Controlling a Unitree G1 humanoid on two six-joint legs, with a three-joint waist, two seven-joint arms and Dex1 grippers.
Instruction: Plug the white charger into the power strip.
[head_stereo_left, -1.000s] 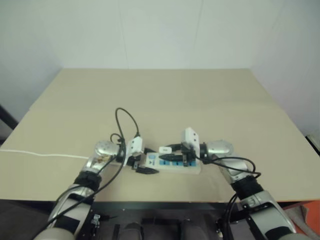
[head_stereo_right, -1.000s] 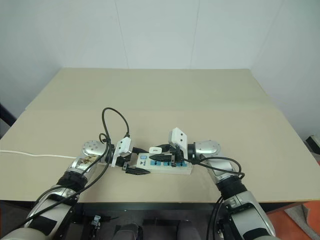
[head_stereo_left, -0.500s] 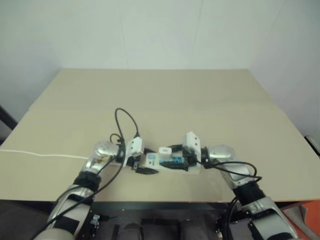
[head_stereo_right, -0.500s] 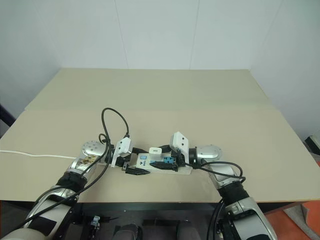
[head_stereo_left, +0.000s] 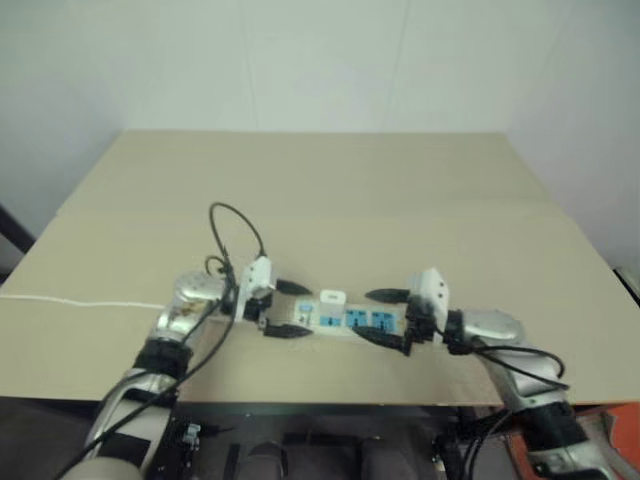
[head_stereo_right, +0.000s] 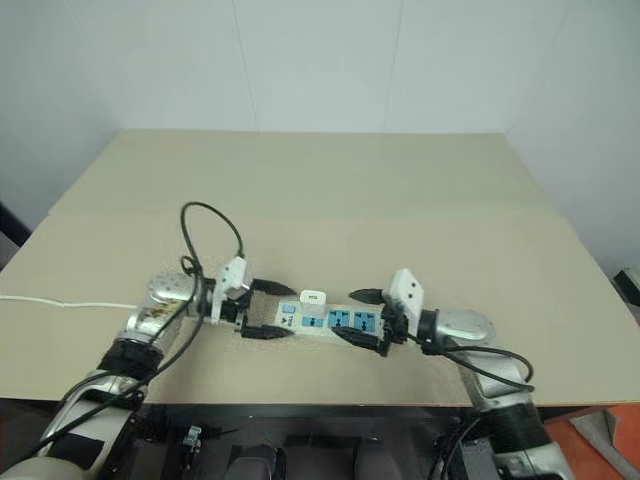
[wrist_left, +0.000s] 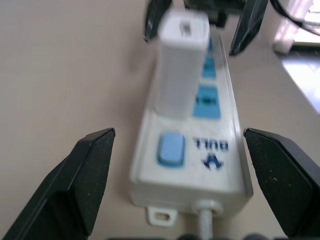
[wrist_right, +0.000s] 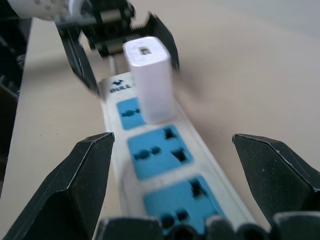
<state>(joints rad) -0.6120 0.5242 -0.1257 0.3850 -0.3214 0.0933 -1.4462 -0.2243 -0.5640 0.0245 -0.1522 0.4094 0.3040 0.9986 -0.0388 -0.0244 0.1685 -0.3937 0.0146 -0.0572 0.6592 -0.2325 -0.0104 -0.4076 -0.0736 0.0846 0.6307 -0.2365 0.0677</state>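
L gripper at the switch end of the power strip, fingers spread wide, 1 each side of that end, holding nothing. White charger stands upright in the 1st blue socket next to the switch, free of both grippers. Strip lies flat on the tan table w/ 2 blue sockets bare. R gripper at the other end, fingers apart, also empty

- The power strip lies on the table at six o'clock.
- The white charger stands upright in its nine-o'clock-end socket.
- My left gripper flanks nine o'clock, my right gripper three o'clock.
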